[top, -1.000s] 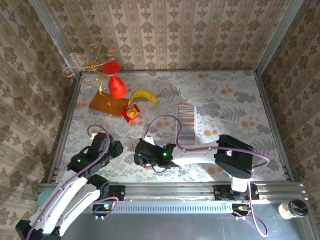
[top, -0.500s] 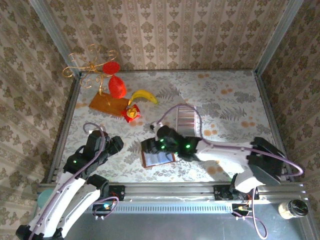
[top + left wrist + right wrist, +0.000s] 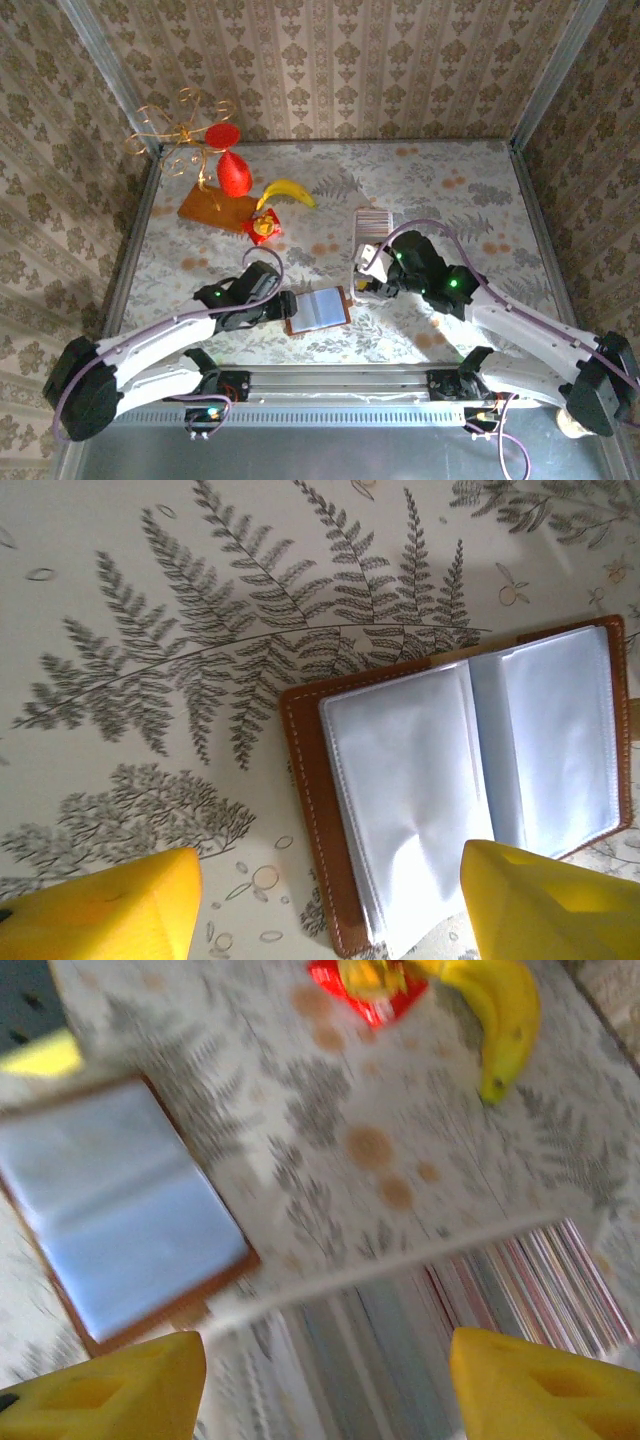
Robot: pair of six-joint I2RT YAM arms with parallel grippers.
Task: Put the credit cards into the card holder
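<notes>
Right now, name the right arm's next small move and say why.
Probably lower the right pincer onto the near end of the credit cards and close on one card. Its fingers stand apart above the strip with nothing held, while the card holder lies open on the table beside the left pincer, ready to take a card.

Card holder (image 3: 470,770): smooth brown leather cover with pale stitching along the edge; inside, clear glossy plastic sleeves, slightly wrinkled. Credit cards (image 3: 520,1300): thin, plastic-looking, with a faint sheen, blurred. Table cover (image 3: 150,630): matt, fern-printed, cloth or paper unclear; rail (image 3: 340,380) at its near edge: bare brushed metal.
</notes>
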